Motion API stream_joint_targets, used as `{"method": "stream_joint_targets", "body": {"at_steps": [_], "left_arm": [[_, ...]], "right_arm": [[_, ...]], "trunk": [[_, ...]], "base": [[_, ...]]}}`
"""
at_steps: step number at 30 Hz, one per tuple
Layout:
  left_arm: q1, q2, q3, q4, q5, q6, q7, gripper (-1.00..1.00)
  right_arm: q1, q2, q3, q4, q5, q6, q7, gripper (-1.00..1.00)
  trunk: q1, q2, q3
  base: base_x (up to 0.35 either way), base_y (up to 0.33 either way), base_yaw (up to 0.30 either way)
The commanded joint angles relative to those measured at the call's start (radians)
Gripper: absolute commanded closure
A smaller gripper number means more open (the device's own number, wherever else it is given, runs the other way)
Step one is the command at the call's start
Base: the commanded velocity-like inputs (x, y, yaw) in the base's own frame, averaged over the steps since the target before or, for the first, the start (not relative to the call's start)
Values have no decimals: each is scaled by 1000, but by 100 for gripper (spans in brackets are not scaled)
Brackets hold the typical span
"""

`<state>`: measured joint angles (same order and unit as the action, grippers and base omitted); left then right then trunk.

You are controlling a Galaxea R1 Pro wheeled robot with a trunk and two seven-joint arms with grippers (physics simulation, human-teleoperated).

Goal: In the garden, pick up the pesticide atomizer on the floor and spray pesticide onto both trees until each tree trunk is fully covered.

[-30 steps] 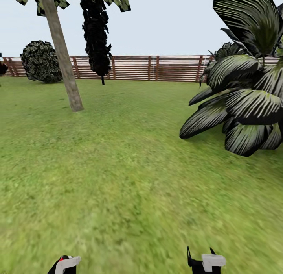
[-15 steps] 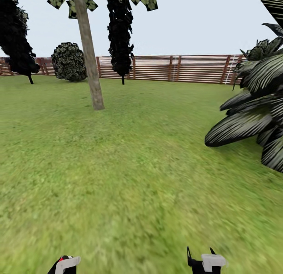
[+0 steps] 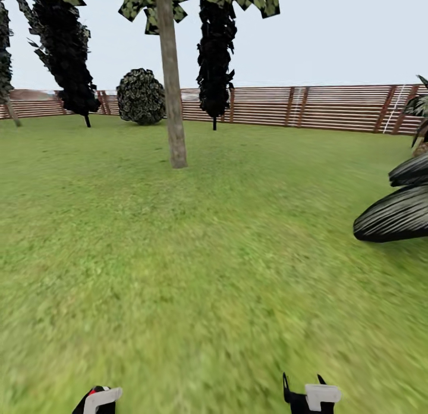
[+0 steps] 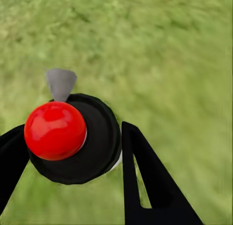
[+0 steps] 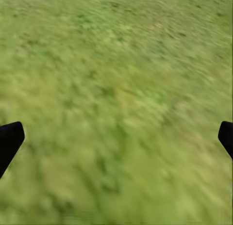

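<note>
The pesticide atomizer stands between the two black fingers of my left gripper, which is shut on it. I look down on its dark round top with the red dot and a grey nozzle. In the head view the left gripper sits at the bottom edge with a sliver of red beside it. My right gripper hangs over bare grass, open and holding nothing, its fingertips far apart. One tree trunk, grey-brown and mottled, rises from the lawn ahead, left of centre.
Lawn stretches ahead to a brown slatted fence. A broad-leaved dark shrub pokes in at the right edge. Two dark narrow trees and a round bush stand by the fence. A thin slanted trunk shows far left.
The camera has swung left: the tree trunk slid from the left toward centre and the broad-leaved shrub has nearly left the right edge. Both grippers hold as before.
</note>
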<state>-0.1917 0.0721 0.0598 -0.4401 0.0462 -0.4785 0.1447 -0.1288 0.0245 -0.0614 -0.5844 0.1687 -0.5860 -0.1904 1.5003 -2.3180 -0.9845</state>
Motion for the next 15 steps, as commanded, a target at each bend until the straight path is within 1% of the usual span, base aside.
{"method": "stream_joint_targets", "body": {"at_steps": [1, 6, 15], "left_arm": [[0, 0, 0, 0, 0, 0, 0, 100], [0, 0, 0, 0, 0, 0, 0, 100], [0, 0, 0, 0, 1, 1, -1, 100]], "right_arm": [[0, 0, 0, 0, 0, 0, 0, -100], [0, -6, 0, 0, 1, 0, 2, -100], [0, -5, 1, -1, 2, 0, 2, -100]], "trunk": [[0, 0, 0], [0, 0, 0], [0, 0, 0]], "base": [[279, 219, 93], [279, 219, 22], [279, 219, 1]]}}
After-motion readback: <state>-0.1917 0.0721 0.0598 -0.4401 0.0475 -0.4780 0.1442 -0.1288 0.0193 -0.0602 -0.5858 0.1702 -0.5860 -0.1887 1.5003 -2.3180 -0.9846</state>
